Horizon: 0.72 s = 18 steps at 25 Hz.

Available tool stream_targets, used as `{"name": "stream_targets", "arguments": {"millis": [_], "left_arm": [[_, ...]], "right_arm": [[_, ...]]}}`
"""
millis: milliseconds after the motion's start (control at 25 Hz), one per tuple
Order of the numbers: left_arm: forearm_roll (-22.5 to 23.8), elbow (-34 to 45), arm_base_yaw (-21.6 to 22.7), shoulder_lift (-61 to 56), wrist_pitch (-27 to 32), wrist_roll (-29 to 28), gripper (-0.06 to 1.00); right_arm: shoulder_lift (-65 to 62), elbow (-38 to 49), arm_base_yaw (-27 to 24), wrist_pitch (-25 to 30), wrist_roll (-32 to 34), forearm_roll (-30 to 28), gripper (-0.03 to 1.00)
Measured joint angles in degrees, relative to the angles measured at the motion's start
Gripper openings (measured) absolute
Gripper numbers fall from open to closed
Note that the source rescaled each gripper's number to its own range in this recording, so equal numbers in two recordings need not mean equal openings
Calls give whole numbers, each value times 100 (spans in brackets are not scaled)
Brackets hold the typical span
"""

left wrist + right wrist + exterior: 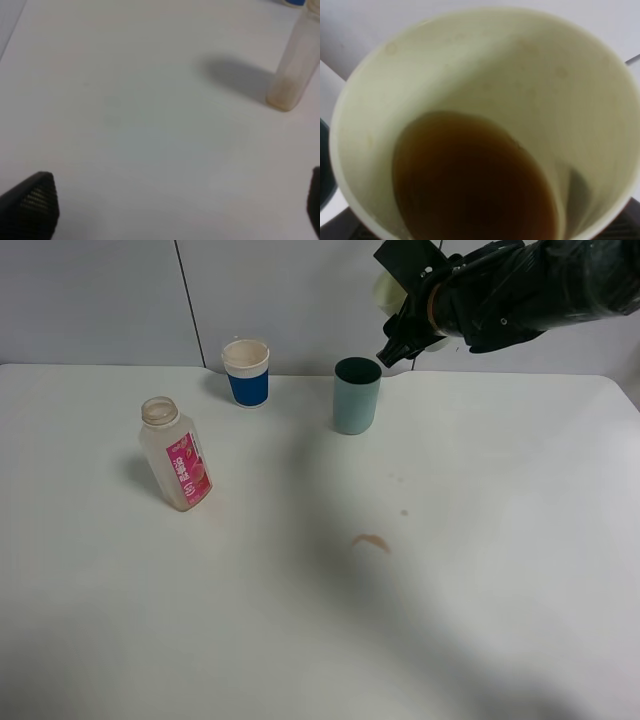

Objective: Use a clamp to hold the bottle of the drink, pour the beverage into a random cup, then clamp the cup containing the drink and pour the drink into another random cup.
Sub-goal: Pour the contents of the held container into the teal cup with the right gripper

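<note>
My right gripper (pixel 407 328) is raised at the back right, shut on a pale yellow cup (pixel 387 290) that it holds tilted just above and to the right of the teal cup (pixel 356 395). In the right wrist view the pale cup (pixel 520 65) fills the frame and holds brown drink (pixel 470 185). The clear bottle (pixel 177 454) with a pink label stands uncapped and nearly empty at the left. It also shows in the left wrist view (pixel 295 65). My left gripper (pixel 180 210) is open and empty over bare table, short of the bottle.
A blue and white paper cup (pixel 247 371) stands at the back, left of the teal cup. A small brown spill (pixel 371 540) and a few drops mark the white table (pixel 480 620). A wall runs behind the table's back edge.
</note>
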Motion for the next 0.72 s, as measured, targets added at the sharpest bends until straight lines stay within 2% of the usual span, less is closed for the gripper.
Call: {"name": "stream_targets", "arguments": {"millis": [480,720], "left_arm": [[0,0,0,0,0,0,100],[0,0,0,0,0,0,100]], "right_arm": [[190,-26,112,464,-323,0,0],[336,-26,191,497,-446,0,0]]}}
